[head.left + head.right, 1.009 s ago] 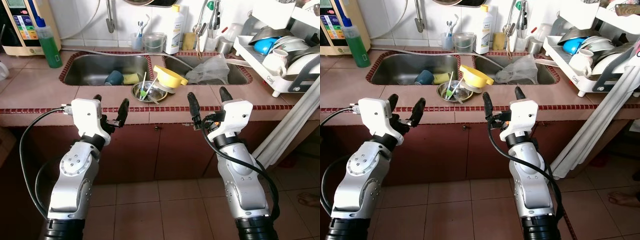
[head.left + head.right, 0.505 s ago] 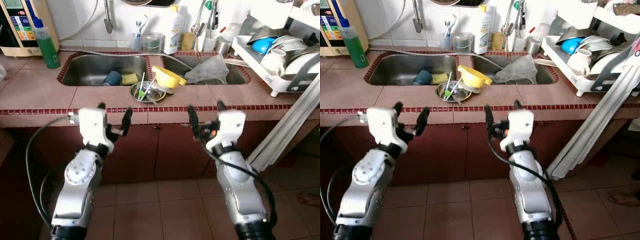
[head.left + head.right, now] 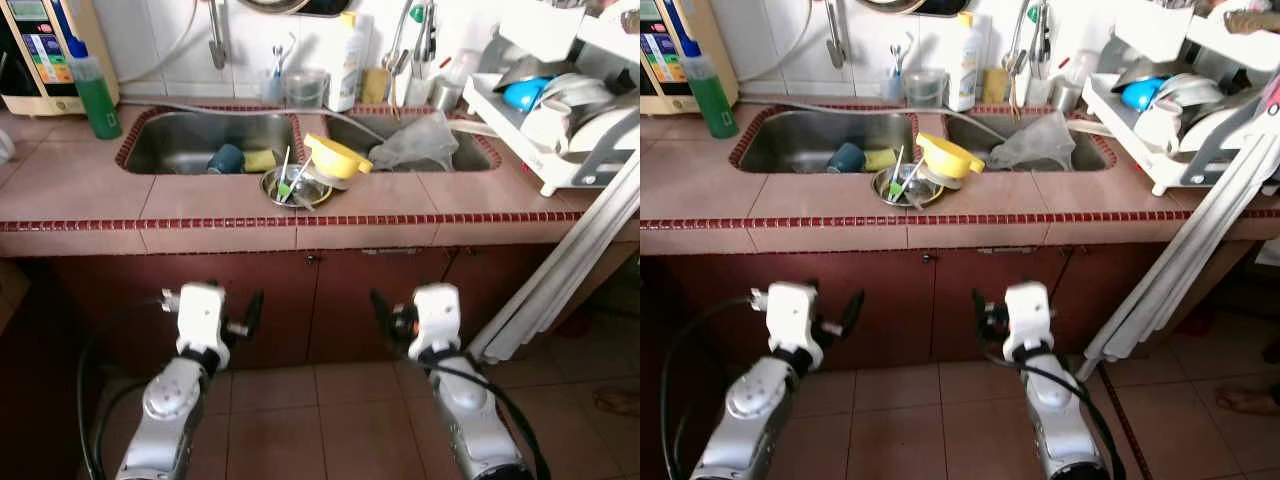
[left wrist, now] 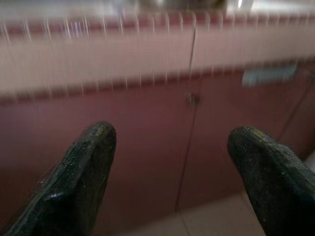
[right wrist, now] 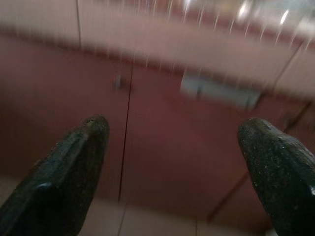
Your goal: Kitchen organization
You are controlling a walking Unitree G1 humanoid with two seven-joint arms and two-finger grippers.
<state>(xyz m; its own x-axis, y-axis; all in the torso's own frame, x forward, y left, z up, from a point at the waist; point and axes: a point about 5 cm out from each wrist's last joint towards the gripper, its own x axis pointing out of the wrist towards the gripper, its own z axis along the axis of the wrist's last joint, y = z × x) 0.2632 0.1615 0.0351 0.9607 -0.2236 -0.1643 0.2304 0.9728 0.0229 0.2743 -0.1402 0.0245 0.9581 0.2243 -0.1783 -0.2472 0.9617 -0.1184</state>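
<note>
On the far left of the tiled bench [image 3: 80, 190] stands a green soap bottle [image 3: 96, 95] beside a beige water appliance [image 3: 35, 50]; right of it the left sink [image 3: 200, 140] holds a dark blue cup [image 3: 226, 158] and a yellow sponge [image 3: 261, 159]; on the divider between the basins sits a steel bowl [image 3: 296, 186] with a green utensil in it, and a yellow funnel-like bowl [image 3: 336, 157] leans against it; the right sink [image 3: 420, 140] holds a crumpled clear plastic bag [image 3: 415, 142]; at the far right a white dish rack [image 3: 545, 110] carries plates and a blue bowl

Both arms sit low in front of the red cabinet doors [image 3: 320, 310], well below the bench edge; the left gripper [image 3: 228, 318] has its jaws spread wide and holds nothing; the right gripper [image 3: 395, 318] likewise has its jaws wide apart and empty; both wrist views look at the cabinet doors, blurred

The step in hand seems to be drawing both arms down, away from the bench top, and nothing is grasped yet; to pick a first item later, the arms should probably rise clear of the bench lip before reaching forward, since that edge overhangs them; the steel bowl and the funnel-like bowl lie nearest and look the easiest first pick, taken by the rim so the green utensil does not tip out
</note>
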